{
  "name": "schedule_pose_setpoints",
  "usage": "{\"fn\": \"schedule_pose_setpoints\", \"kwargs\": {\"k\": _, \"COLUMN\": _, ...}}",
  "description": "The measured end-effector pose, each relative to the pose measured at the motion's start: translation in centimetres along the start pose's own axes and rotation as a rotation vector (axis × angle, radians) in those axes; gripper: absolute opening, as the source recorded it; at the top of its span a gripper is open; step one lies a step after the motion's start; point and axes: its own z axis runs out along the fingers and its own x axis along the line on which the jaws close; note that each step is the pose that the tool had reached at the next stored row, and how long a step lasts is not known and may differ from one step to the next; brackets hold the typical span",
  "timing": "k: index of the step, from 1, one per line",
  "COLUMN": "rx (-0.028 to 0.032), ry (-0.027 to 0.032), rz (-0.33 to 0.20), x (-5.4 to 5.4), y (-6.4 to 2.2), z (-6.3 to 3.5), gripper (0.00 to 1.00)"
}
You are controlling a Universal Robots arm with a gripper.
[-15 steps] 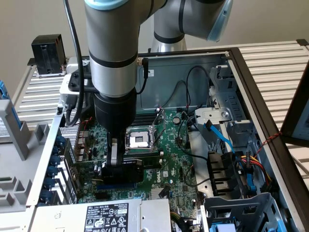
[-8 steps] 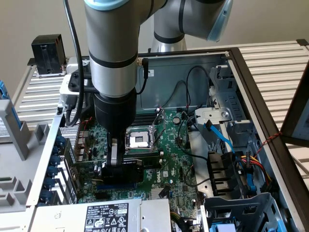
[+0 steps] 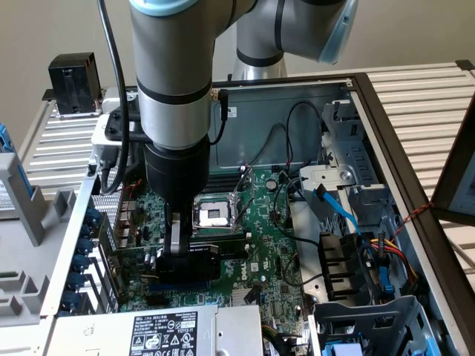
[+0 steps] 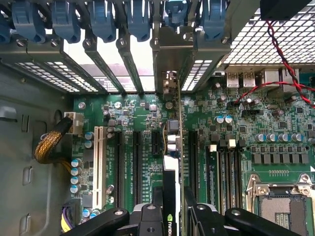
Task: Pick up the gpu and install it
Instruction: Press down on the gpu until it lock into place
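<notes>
GPU held edge-on over the slots, not seated yet.

PC case (image 3: 386,133) open w/ motherboard (image 4: 138,113) right under my tool (image 4: 173,209); tool clamped on gpu (image 4: 173,147), card upright btwn the fingers, bracket end toward the rear slot covers (image 4: 123,59) ahead of tool. Pickup done; card lined up along a slot, but full seating I can't confirm.

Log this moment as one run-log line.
end effector: shut on gpu | gpu: upright, edge-on, over motherboard slots, bracket at rear slot covers | seating: cannot tell
</notes>
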Motion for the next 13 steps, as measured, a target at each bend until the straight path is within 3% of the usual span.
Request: {"fn": "schedule_pose_setpoints", "kwargs": {"k": 13, "rx": -0.0002, "ry": 0.0001, "rz": 0.0, "x": 0.0, "y": -0.01, "z": 0.03, "gripper": 0.26}}
